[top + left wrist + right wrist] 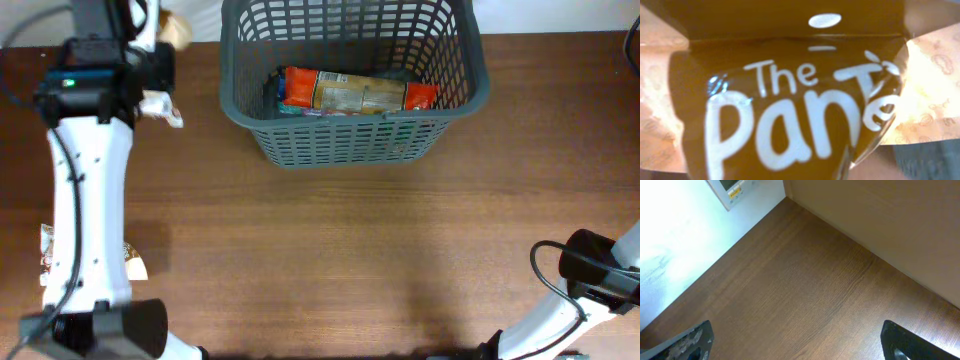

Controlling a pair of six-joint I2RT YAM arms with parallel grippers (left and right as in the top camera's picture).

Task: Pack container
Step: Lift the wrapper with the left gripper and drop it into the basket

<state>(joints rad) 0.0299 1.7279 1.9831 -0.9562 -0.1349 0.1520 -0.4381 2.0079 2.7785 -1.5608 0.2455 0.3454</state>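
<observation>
Overhead: one container [350,145], dark grey and slotted, at top centre of the frame on the brown counter [350,260], far rim cut off by the upper edge. Inside, one orange packet [355,92] lying lengthwise on the floor, close to the front wall; a bluish edge at its left end, too unclear to name. Two arms in all. White left arm [85,190] running up the left side of the frame, with the left pincer [158,70] at upper left, well apart from the container's left wall. One brown packet [176,30] across that pincer, a tan end poking out above and a pale end below. Some pale wrapper [45,258] at lower left, showing on both sides of the arm; one piece or two, impossible to tell. Lower right, the right arm [600,265], far from the container. Left wrist view: filled by the brown packet [790,115], white lettering "The Pan…" on a dark label, kraft paper either side; pincer fingers hidden, so cannot tell whether clamped on it or merely around it. Right wrist view: right pincer [797,342] spread wide, two dark fingertips [690,340] at the lower corners, holding nothing, only bare counter between.
</observation>
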